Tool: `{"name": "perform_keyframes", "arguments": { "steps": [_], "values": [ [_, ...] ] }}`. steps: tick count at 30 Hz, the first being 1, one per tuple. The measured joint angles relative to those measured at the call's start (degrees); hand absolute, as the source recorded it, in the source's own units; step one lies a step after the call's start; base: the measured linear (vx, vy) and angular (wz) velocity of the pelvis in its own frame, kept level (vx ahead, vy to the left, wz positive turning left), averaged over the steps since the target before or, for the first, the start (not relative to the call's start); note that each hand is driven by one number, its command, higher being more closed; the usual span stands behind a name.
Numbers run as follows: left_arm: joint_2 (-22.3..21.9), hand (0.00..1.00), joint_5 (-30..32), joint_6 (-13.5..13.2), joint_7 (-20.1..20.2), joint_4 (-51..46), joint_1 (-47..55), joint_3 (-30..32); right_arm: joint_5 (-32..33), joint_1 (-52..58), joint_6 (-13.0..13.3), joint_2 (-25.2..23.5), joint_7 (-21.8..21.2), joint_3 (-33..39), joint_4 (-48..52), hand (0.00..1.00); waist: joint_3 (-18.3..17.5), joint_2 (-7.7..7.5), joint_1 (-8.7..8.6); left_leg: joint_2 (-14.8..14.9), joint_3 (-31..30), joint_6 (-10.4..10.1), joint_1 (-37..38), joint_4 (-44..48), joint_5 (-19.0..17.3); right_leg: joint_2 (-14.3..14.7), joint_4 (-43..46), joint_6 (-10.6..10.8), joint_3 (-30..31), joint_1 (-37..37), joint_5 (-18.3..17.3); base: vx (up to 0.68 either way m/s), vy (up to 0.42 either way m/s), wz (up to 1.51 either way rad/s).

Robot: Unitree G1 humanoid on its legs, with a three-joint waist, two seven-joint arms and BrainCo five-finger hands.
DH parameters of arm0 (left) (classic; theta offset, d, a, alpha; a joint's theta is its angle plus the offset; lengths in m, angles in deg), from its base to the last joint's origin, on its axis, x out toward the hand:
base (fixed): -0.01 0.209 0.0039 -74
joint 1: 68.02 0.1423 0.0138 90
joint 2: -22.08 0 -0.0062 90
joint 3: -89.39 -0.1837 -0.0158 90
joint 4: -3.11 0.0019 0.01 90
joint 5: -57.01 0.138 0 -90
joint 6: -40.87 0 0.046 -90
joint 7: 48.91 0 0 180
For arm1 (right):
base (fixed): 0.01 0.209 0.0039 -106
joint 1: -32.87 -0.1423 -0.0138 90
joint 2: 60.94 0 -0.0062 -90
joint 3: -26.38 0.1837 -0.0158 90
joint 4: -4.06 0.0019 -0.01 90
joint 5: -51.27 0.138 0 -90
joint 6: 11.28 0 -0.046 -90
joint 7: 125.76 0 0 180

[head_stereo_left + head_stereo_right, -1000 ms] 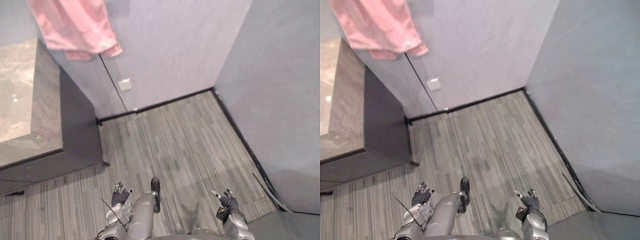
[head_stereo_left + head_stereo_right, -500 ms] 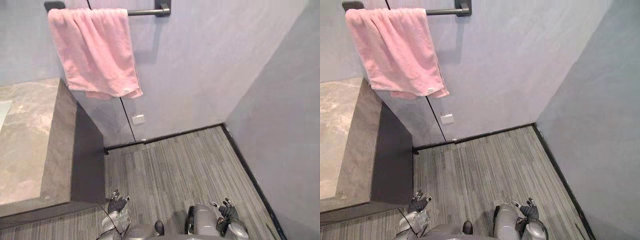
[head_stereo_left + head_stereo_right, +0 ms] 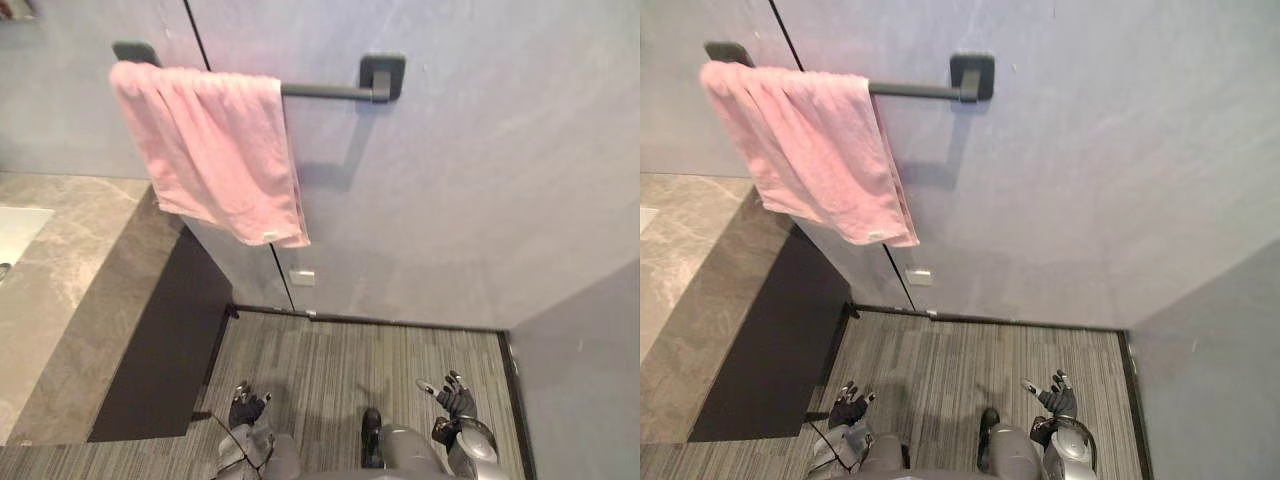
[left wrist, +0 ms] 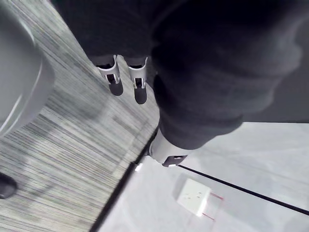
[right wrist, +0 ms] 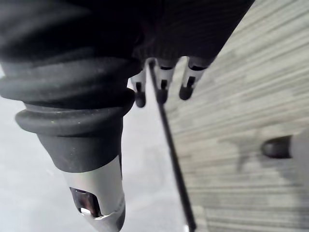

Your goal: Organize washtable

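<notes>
Washtable (image 3: 70, 280): grey stone top at far left, above a dark cabinet front; pale basin (image 3: 18, 228) corner at the edge; mostly out of frame, so any clutter hard to judge.
Towel (image 3: 215, 160): pink, draped over the left end of the dark wall bar (image 3: 325, 91), hanging just by the washtable's far corner, hem uneven.
Socket (image 3: 301, 277): white, low on the wall below the towel.
Left hand (image 3: 246, 409): low over the striped floor (image 3: 330, 360), near the cabinet; fingers straight, slightly spread, empty.
Right hand (image 3: 455, 398): low, well apart from towel and table; fingers loosely spread, empty.
Risk: towel dragged off the bar by a lopsided tug; cabinet corner clipped by an arm raised too close.
</notes>
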Motion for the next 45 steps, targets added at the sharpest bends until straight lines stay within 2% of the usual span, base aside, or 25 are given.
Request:
{"name": "perform_keyframes", "arguments": {
  "steps": [1, 3, 5, 6, 7, 8, 11, 12, 14, 16, 21, 25, 30, 36, 45],
  "values": [
    [-0.4, 0.0, 0.0, -0.2, 0.0, -0.3, 0.0, 0.0, 0.0, 0.0, 0.0, 0.3, 0.2, 0.9, 0.3, 0.0, -0.1, 0.35, -0.01, -0.1, 0.9, 0.0, -1.0, -4.7, 0.0, -0.4, 0.0, 0.3, -0.6, 0.5, -0.5, 0.14, -0.047, 0.39],
    [-0.6, 0.0, 0.0, -0.2, -0.2, -0.8, 0.2, 0.0, 0.0, -0.4, 0.0, 0.7, 1.0, 2.0, 0.3, 0.0, -0.3, 1.23, -0.02, -2.3, 0.7, -0.4, -2.0, -16.7, 0.7, -1.6, 0.2, 1.5, -0.9, 0.4, -1.4, 0.12, 0.028, 0.21],
    [-0.6, 0.0, -0.1, -0.2, -1.1, -1.3, 1.1, 0.0, 0.0, 0.1, -0.1, 0.7, 1.0, 1.9, 0.3, 0.0, -0.6, 2.04, 0.01, -3.3, 0.2, -1.8, -1.3, -22.8, 2.4, -1.3, 0.6, 2.6, -0.4, 0.2, -2.1, 0.09, 0.139, -0.12],
    [-0.5, 0.0, -0.7, -0.2, -1.2, -1.6, 1.7, 0.2, 0.0, 0.6, -0.1, 0.6, 1.0, 1.9, 0.3, 0.0, -0.8, 2.68, 0.08, -3.9, -1.0, -0.3, 0.1, -25.6, 8.3, -0.8, 1.5, 3.6, 0.5, 0.2, -2.7, 0.11, 0.197, -0.33],
    [-0.3, 0.0, -0.9, -0.2, -1.2, -2.0, 2.1, 0.4, 0.0, 0.7, -0.2, 0.4, 1.0, 1.9, 0.3, 0.0, -0.9, 2.78, 0.28, -4.1, -0.7, 0.1, 0.5, -25.8, 9.7, -0.9, 1.6, 4.0, 1.4, 0.4, -2.9, 0.12, 0.209, -0.42],
    [0.4, 0.0, -1.0, -0.2, -1.2, -2.7, 2.6, 0.4, 0.0, 1.3, -0.1, -0.6, 1.0, 1.7, 0.6, 0.0, -1.1, 1.26, 0.12, -4.8, 0.5, 0.3, 1.2, -26.5, 9.6, -1.5, 1.0, 4.6, 2.4, 0.5, -2.6, 0.11, 0.187, -0.32],
    [2.7, 0.0, -0.9, -0.2, -1.2, -7.3, 2.7, 0.4, 0.0, 2.5, -0.1, -2.3, 1.0, 1.5, 0.7, 0.0, -1.6, -0.96, 0.13, -6.1, 3.3, 0.9, 1.6, -28.1, 9.6, -2.8, -1.5, 6.3, 4.5, 0.3, -1.4, 0.1, 0.172, -0.32],
    [3.6, 0.0, -0.5, -0.2, -1.2, -10.1, 2.7, 0.4, 0.0, 2.6, -0.1, -2.2, 1.0, 1.5, 0.7, 0.0, -1.4, -0.38, 0.08, -6.6, 4.5, 1.4, 2.1, -28.4, 9.4, -3.1, -2.8, 6.9, 5.8, 0.3, -0.9, 0.07, 0.132, -0.38],
    [4.6, 0.0, 0.0, -0.3, -1.2, -13.9, 2.7, 0.8, 0.0, 2.6, -0.1, -1.7, 1.0, 1.2, 0.7, 0.0, -1.6, -0.45, 0.01, -6.9, 5.8, 2.0, 2.4, -28.5, 9.0, -3.1, -4.1, 7.3, 7.2, 0.3, 0.1, 0.06, 0.099, -0.41],
    [5.5, 0.0, 0.2, -0.7, -1.2, -18.3, 2.5, 2.5, 0.0, 2.4, -0.1, -1.2, 0.9, 0.3, 0.5, 0.0, -1.7, 0.12, -0.1, -7.3, 7.2, 2.2, 2.7, -29.4, 8.9, -2.9, -6.1, 7.7, 8.9, 0.3, 1.4, 0.04, 0.053, -0.41],
    [8.2, 0.0, 0.1, -1.6, -1.8, -24.5, 1.1, 5.1, -0.1, 1.8, -0.2, 0.1, -0.3, -0.7, -2.7, 0.0, -1.8, 0.34, -0.23, -8.0, 7.1, 2.2, 4.5, -30.9, 9.0, -2.6, -8.9, 7.7, 9.9, 1.7, 2.7, 0.04, 0.025, -0.2],
    [13.7, 0.0, 0.2, -1.8, -2.2, -31.6, -0.3, 7.4, -0.1, 1.6, -0.1, 2.0, -1.6, -0.8, -4.0, 0.0, -1.9, 0.59, -0.22, -8.1, 6.8, 2.8, 5.6, -32.5, 9.5, -2.2, -10.6, 7.2, 9.8, 2.5, 3.6, 0.0, -0.001, -0.02],
    [20.7, 0.0, 0.2, -3.5, -2.3, -33.5, -4.8, 11.4, -0.6, 1.7, -0.1, 4.5, -2.0, -0.6, -4.9, 0.0, -2.9, 2.25, -0.3, -8.9, 4.7, 3.3, 6.3, -35.4, 11.7, -2.4, -13.2, 6.9, 9.4, 4.1, 5.4, -0.03, -0.008, 0.08],
    [26.6, 0.0, 0.2, -4.7, -2.6, -36.2, -4.9, 13.6, -1.9, 2.3, -0.1, 4.4, -3.3, -0.6, -6.5, 0.0, -3.7, 2.18, -0.23, -9.4, 3.5, 3.1, 8.4, -39.5, 14.3, -2.4, -14.2, 6.6, 8.4, 4.6, 6.2, -0.08, -0.019, 0.06],
    [30.6, 0.0, 0.3, -5.5, -3.8, -37.8, -5.0, 15.4, -2.3, 4.8, -0.1, 4.0, -4.1, -0.5, -6.5, 0.0, -4.7, 1.59, -0.19, -10.3, 2.1, 2.9, 10.5, -43.3, 16.1, -2.7, -16.1, 6.7, 8.2, 6.2, 7.1, -0.03, 0.002, 0.04]
  ]
}}
